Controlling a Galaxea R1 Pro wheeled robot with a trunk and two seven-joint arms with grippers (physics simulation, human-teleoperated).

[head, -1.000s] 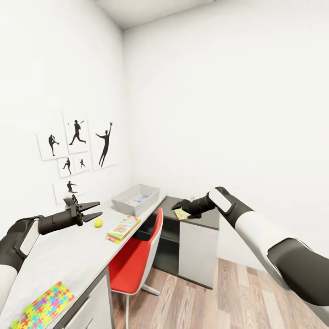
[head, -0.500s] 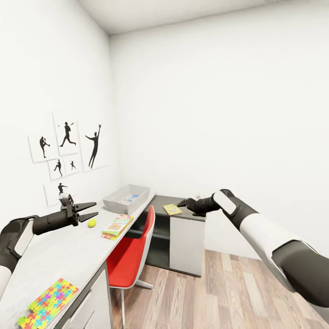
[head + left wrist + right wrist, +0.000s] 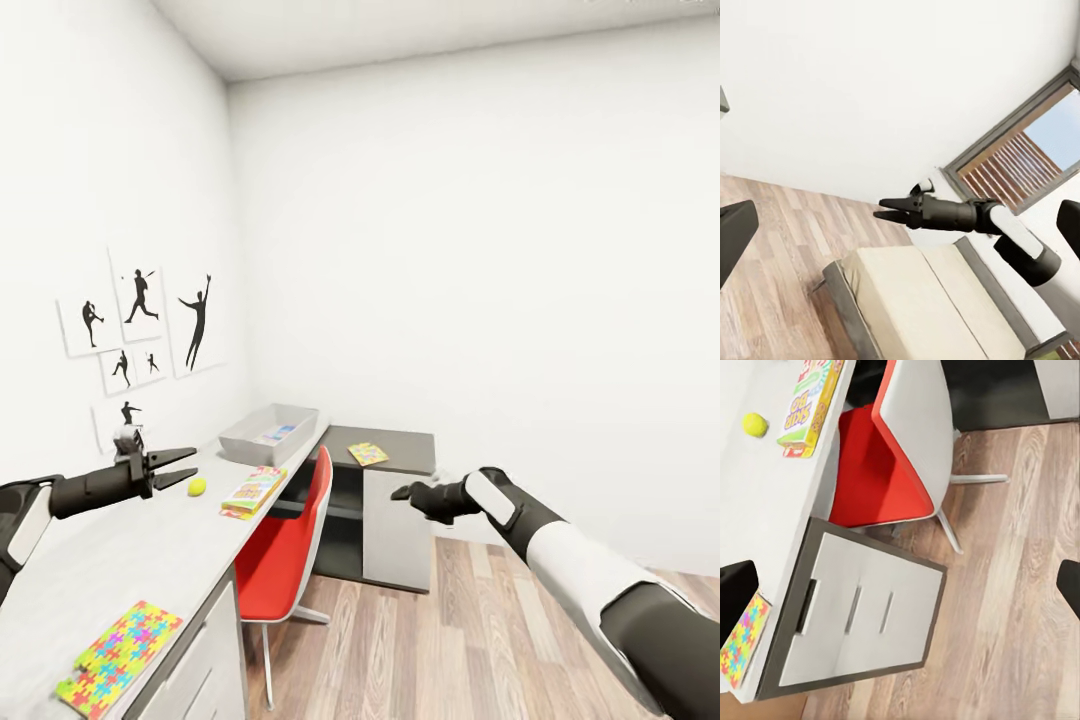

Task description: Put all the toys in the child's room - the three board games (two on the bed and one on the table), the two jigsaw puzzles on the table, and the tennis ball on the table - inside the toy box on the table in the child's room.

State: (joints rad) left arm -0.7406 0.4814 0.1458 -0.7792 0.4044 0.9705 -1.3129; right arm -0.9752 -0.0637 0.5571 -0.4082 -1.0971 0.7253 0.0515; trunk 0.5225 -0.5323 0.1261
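On the long light grey table (image 3: 150,550) lie the tennis ball (image 3: 197,487), the SKIP BO board game (image 3: 254,490) and, near its front end, one jigsaw puzzle (image 3: 120,657). The toy box (image 3: 250,440) stands at the table's far end with a light blue box (image 3: 278,434) inside. Another jigsaw puzzle (image 3: 368,454) rests on the lower dark desk (image 3: 400,440). My left gripper (image 3: 194,462) hovers open just left of the ball. My right gripper (image 3: 400,491) is open and empty, in the air in front of the dark desk. The right wrist view looks down on the ball (image 3: 754,424), the game (image 3: 810,401) and the puzzle (image 3: 742,641).
A red chair (image 3: 295,530) is tucked under the table beside the dark desk. Drawer fronts (image 3: 862,615) face the wood-plank floor (image 3: 480,640). Sports silhouettes (image 3: 140,320) hang on the left wall. The left wrist view shows the beige bed (image 3: 922,300), a window (image 3: 1020,150) and my right gripper (image 3: 889,208).
The whole view has swung right. My right gripper has drawn back from the puzzle on the dark desk and dropped lower, now off the desk's front. The left gripper holds its place near the ball.
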